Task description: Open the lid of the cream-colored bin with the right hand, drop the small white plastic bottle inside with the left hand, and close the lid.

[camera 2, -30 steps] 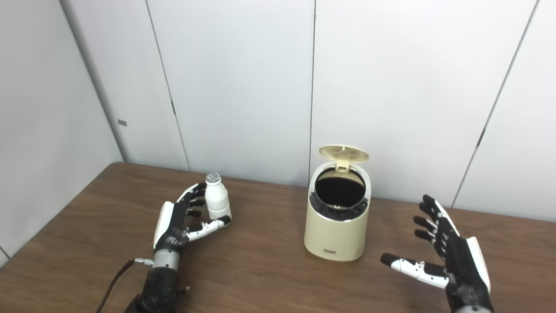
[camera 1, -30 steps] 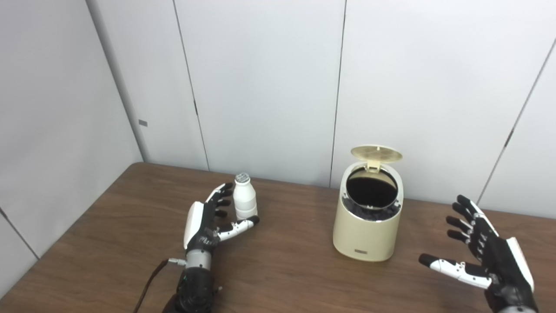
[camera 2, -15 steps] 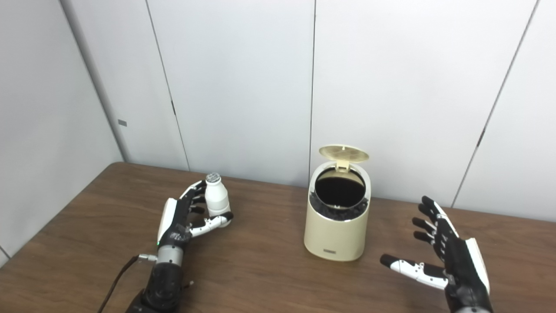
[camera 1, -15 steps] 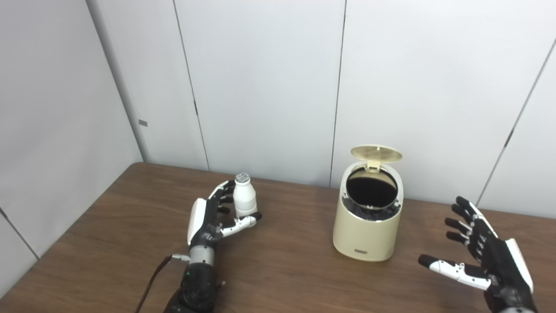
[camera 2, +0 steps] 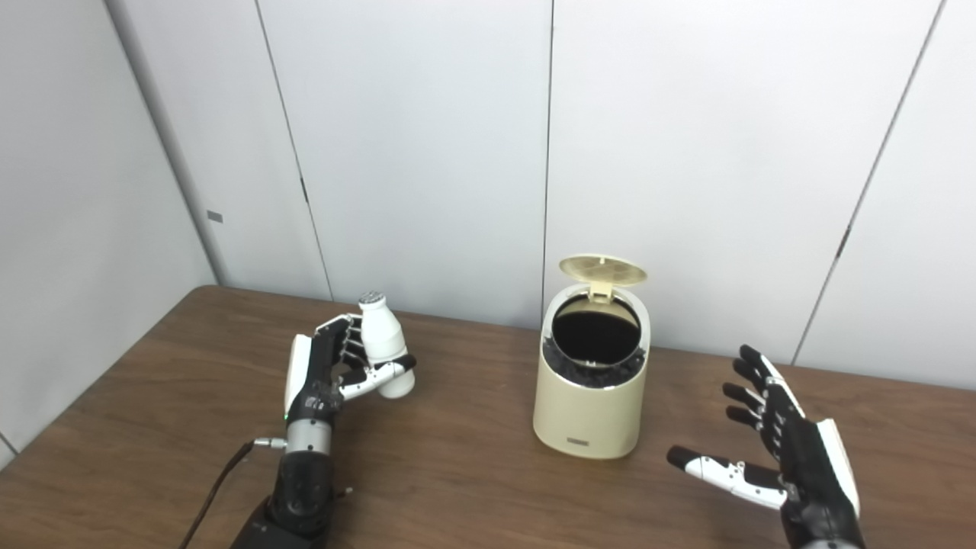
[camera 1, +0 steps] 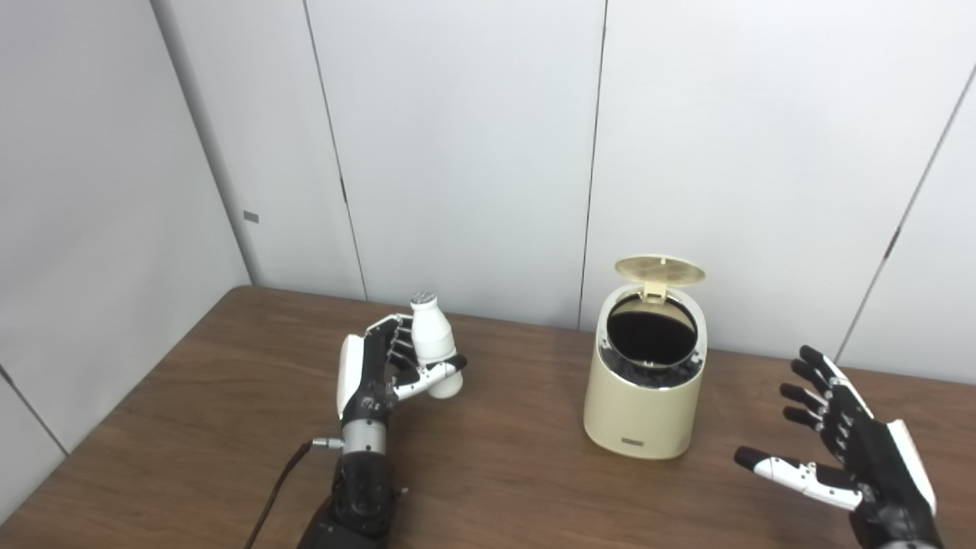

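Lower right of the frame: right hand (camera 1: 854, 457), released, fingers spread, palm turned toward centre, hovering over the table (camera 1: 534, 488). Left of centre: left hand (camera 1: 377, 366), grasping the bottle (camera 1: 433, 352), fingers and thumb wrapped round its body, cap tilted slightly left, bottle lifted clear of the table. Right of centre, farther back: cream bin (camera 1: 644, 396) standing on the table, well apart from both hands, lid (camera 1: 660, 268) raised at the rear, dark interior exposed. Behind: pale wall panels (camera 1: 457, 152).
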Motion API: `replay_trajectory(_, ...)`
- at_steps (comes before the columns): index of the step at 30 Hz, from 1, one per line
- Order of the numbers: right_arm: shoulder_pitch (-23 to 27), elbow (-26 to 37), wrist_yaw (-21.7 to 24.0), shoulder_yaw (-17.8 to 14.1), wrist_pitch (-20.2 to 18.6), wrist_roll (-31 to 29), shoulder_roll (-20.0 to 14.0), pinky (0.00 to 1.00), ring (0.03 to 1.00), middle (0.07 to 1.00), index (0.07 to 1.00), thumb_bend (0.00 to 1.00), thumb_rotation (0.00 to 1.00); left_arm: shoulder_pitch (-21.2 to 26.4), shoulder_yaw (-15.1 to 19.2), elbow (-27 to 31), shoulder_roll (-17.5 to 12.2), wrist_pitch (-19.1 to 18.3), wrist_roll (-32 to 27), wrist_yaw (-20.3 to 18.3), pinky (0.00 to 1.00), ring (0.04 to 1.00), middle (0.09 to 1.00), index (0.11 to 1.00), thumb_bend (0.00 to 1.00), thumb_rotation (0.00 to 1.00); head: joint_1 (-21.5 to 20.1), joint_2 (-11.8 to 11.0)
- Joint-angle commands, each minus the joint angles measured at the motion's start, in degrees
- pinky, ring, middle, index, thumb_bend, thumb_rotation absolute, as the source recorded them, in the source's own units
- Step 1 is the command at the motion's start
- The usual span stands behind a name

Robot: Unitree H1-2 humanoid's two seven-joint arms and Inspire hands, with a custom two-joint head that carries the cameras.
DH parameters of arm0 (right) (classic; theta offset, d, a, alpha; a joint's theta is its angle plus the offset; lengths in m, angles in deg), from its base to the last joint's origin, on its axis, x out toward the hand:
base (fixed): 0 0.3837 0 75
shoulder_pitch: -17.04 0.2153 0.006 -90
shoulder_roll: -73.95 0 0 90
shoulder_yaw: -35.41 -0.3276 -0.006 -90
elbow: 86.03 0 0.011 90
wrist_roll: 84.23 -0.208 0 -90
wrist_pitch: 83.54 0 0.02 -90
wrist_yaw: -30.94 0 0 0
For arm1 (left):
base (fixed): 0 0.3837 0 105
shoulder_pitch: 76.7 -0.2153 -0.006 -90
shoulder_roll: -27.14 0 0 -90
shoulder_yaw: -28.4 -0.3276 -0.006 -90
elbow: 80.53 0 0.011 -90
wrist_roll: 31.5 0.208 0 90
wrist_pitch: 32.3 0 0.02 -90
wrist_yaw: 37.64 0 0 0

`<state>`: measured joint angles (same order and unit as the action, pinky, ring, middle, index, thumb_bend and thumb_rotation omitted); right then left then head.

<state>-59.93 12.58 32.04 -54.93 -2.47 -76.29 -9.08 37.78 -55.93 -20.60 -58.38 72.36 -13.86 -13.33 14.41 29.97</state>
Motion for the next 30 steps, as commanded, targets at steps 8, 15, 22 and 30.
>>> replay_trajectory(8,1.20,1.81,0.23,-0.35,1.78,-0.65,-0.32,0.78,0.828,0.899,0.909,0.78,0.14,0.03,-0.70,-0.82,-0.53,2.02,1.11,1.87,0.31,0.407,0.475,0.530,0.50,0.00,0.15,0.25)
replay_trajectory(15,1.19,1.17,0.14,0.00,2.28,-0.21,-0.19,0.79,0.831,0.898,0.909,0.79,0.14,-0.70,-1.48,0.45,-0.94,6.40,2.30,2.89,0.34,0.422,0.480,0.518,0.50,0.00,-1.11,-0.22)
replay_trajectory(22,1.57,-2.13,-0.31,0.58,5.51,0.54,-0.06,0.76,0.813,0.897,0.906,0.82,0.18,-2.29,-3.71,7.92,-0.83,12.15,-0.84,0.79,0.37,0.447,0.503,0.484,0.49,0.00,-3.89,-1.32)
replay_trajectory(30,1.73,-4.33,-1.08,1.33,7.32,1.83,0.45,0.73,0.809,0.896,0.901,0.84,0.23,-1.83,-12.52,18.24,-2.63,12.26,-1.47,3.86,0.38,0.454,0.509,0.487,0.48,0.00,-6.37,-2.45)
